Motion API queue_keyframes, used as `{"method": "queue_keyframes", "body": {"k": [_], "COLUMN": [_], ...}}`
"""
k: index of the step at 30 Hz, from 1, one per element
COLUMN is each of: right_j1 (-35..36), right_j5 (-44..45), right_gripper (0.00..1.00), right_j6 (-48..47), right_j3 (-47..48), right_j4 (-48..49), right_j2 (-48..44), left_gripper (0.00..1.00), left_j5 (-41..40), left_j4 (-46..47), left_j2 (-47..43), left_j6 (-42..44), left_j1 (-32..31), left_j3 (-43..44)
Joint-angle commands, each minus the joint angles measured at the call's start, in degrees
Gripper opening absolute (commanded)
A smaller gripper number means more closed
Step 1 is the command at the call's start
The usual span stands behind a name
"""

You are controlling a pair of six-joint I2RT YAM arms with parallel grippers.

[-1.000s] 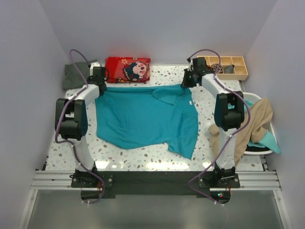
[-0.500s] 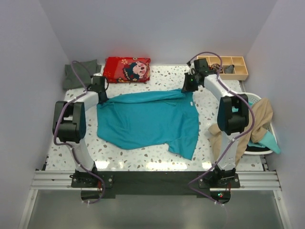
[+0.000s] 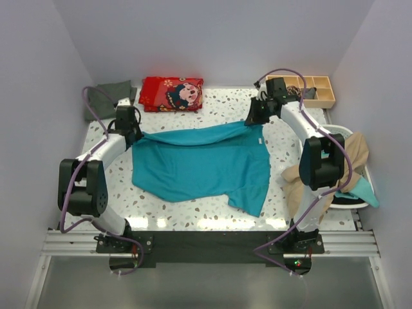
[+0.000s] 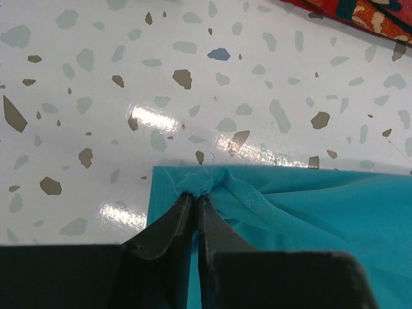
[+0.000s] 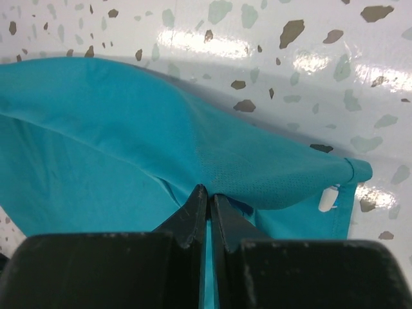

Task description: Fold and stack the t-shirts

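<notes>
Grips the teal t-shirt along its 12 o'clock hem, one end per arm. With the left gripper, pinches a small bunched nub at the shirt's 10 o'clock corner, fingers narrow and closed on cloth. With the right gripper, clamps a fold near the 1 o'clock corner, fingers almost meeting through the fabric.

Against a second ago: has moved the left gripper slightly toward 6 o'clock and drawn the far hem into a nearly straight line between the two grips. Has also smoothed away the loose flap formerly lying near the collar. Leaves the shirt body flat on the table, mid-surface, with one corner trailing toward 5 o'clock.

Reads as a straightening pull ahead of the first fold, not a fold itself; no stacking yet. Leaves the beige t-shirt draped over the white basket at 3 o'clock and the dark grey-green t-shirt folded flat farther out at 10 o'clock, both untouched. Probably risks losing the left corner, given so small a bite of cloth.
</notes>
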Motion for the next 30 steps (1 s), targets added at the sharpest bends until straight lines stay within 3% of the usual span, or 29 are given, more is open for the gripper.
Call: {"method": "queue_keyframes", "body": {"k": [1, 2, 3, 7, 12, 18, 24, 30], "right_j1": [-0.09, -0.09, -0.18, -0.18, -0.18, -0.09, 0.00, 1.40], "right_j5": [-4.39, -2.57, -0.72, 4.12, 8.88, 6.95, 2.12, -3.86], "right_gripper": [0.06, 0.18, 0.22, 0.25, 0.33, 0.34, 0.34, 0.35], "right_j6": [-0.32, -0.23, 0.12, -0.41, 0.82, 1.70, 2.58, 3.55], "right_j3": [2.49, 2.05, 2.04, 0.99, -4.36, -4.37, -6.92, -9.21], "right_j4": [-3.72, -3.81, -3.90, -5.74, -1.72, -3.99, -1.63, 4.79], "right_j2": [-3.07, -3.16, -3.07, -3.68, -7.90, -6.24, -2.90, -0.62], "left_gripper": [0.14, 0.26, 0.31, 0.56, 0.60, 0.60, 0.63, 0.63], "left_j5": [-0.35, -0.52, -0.61, -2.54, -4.57, 3.49, 11.94, 11.52], "left_j4": [0.78, 0.60, 0.51, -2.63, -2.57, -1.34, 5.95, 12.54], "left_j2": [-0.98, -0.97, -1.15, -3.95, -13.17, -18.63, -16.72, -10.92], "left_j6": [-0.48, -0.74, -1.09, -3.55, -4.78, -6.72, -5.93, -5.57], "left_j1": [0.46, 0.46, 0.37, 0.46, 0.46, 0.20, -0.86, -0.95], "left_j3": [2.34, 2.08, 1.64, -1.44, -8.46, -11.72, -14.62, -13.66]}}
